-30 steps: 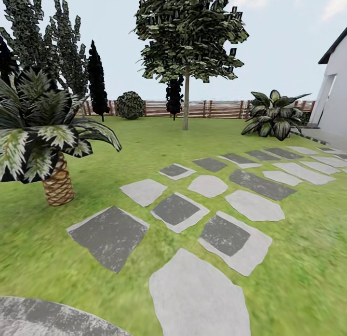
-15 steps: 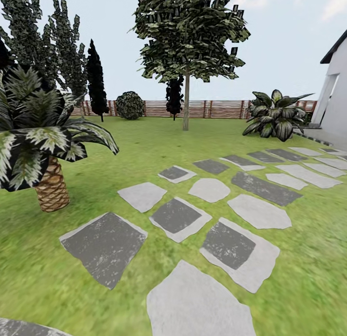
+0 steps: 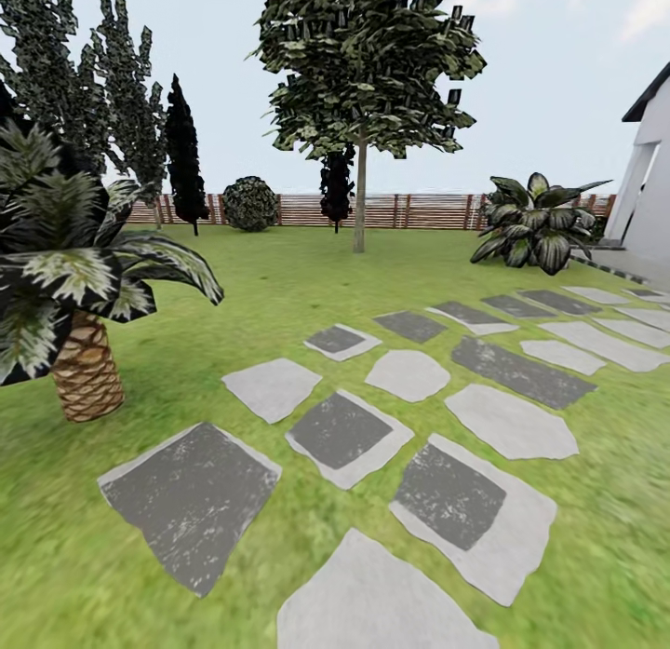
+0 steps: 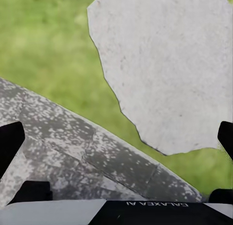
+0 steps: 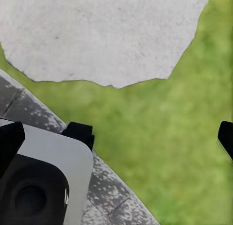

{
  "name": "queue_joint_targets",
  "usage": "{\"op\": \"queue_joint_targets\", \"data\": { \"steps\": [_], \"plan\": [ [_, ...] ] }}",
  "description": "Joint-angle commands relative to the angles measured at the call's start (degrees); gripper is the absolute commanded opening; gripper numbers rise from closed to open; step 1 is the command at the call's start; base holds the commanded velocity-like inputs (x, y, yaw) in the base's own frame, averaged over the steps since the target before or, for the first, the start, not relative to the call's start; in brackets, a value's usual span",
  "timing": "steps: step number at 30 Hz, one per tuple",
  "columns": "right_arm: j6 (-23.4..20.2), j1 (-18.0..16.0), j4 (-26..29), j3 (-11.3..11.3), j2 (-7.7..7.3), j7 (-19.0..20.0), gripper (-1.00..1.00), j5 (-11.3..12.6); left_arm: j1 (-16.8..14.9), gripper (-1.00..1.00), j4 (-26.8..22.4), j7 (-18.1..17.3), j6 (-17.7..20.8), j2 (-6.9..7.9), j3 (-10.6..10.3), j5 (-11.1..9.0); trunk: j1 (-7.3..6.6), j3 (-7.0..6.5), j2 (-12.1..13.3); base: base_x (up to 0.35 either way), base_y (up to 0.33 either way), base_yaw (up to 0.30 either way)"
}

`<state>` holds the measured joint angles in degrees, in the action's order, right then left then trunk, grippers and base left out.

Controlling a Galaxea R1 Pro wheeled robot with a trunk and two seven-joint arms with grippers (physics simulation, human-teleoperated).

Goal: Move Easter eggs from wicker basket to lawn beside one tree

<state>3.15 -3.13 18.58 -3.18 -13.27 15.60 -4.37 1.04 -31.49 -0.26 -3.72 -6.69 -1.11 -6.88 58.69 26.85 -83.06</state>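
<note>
The three Easter eggs and the wicker basket are out of view. The lawn (image 3: 279, 286) stretches ahead to the fence. A tree (image 3: 359, 207) with a pale straight trunk and a broad leafy canopy stands far ahead near the fence. In the left wrist view my left gripper (image 4: 116, 142) is open over a grey patio edge, grass and a pale slab. My right gripper (image 5: 116, 140) is open too, above grass beside a pale slab. Neither gripper holds anything.
Grey stepping slabs (image 3: 340, 435) run from the foreground to the right, toward a white house wall (image 3: 651, 183). A short scaly palm (image 3: 86, 379) stands close at the left. Dark cypresses (image 3: 184, 155), a round bush (image 3: 251, 202) and a broad-leaf plant (image 3: 535, 225) line the slat fence (image 3: 419, 211).
The whole head view has shifted as the camera moved forward: the palm slid left and down, most slabs right and down, and the grey patio edge has left the bottom left corner.
</note>
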Motion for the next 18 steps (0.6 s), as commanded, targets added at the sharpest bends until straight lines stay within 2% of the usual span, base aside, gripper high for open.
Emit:
{"op": "queue_joint_targets", "data": {
  "steps": [1, 18],
  "plan": [
    [0.3, 0.0, 0.0, -0.2, -0.03, 0.0, 1.00, -0.5, 0.0, 1.00, -0.1, 0.0, -0.1, 0.01, -0.1, -0.6, 0.04, 0.05, 0.0, 0.335, 0.000, 0.000],
    [0.3, 0.0, 0.0, -0.2, 0.00, 0.0, 1.00, -0.5, 0.0, 1.00, 0.0, 0.0, -0.1, 0.01, -0.1, -0.6, 0.04, 0.05, 0.0, 0.335, 0.000, 0.000]
  ]
}}
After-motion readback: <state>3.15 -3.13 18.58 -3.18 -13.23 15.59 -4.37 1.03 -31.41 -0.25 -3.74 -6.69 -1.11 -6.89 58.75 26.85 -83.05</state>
